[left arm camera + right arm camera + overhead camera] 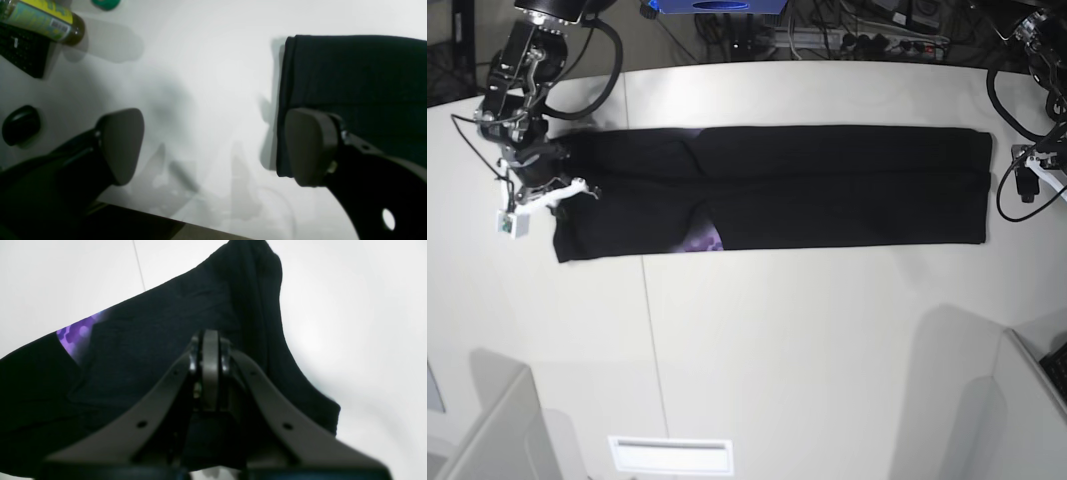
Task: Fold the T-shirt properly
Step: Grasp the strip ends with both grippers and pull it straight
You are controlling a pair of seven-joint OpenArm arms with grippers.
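Note:
The black T-shirt (pixel 827 185) lies folded into a long band across the white table, with a patch of purple print (pixel 704 240) showing at its front edge. My right gripper (pixel 555 188) is at the shirt's left end. In the right wrist view it (pixel 210 340) is shut, its tips well above the black cloth (pixel 150 340) near the purple patch (pixel 78 335). My left gripper (pixel 217 146) is open at the shirt's right end. One of its fingers (pixel 312 146) overlaps the folded edge of the shirt (pixel 350 83) and the other is over bare table. In the base view this arm (pixel 1039 165) stands just off the shirt's right edge.
In the left wrist view a green-labelled bottle (pixel 43 20), a black grid-like object (pixel 23 50), a black rounded object (pixel 20 125) and a green thing (pixel 105 3) lie beyond the shirt's end. The table's edge (pixel 133 216) runs close by. Cables (pixel 847 40) lie along the back.

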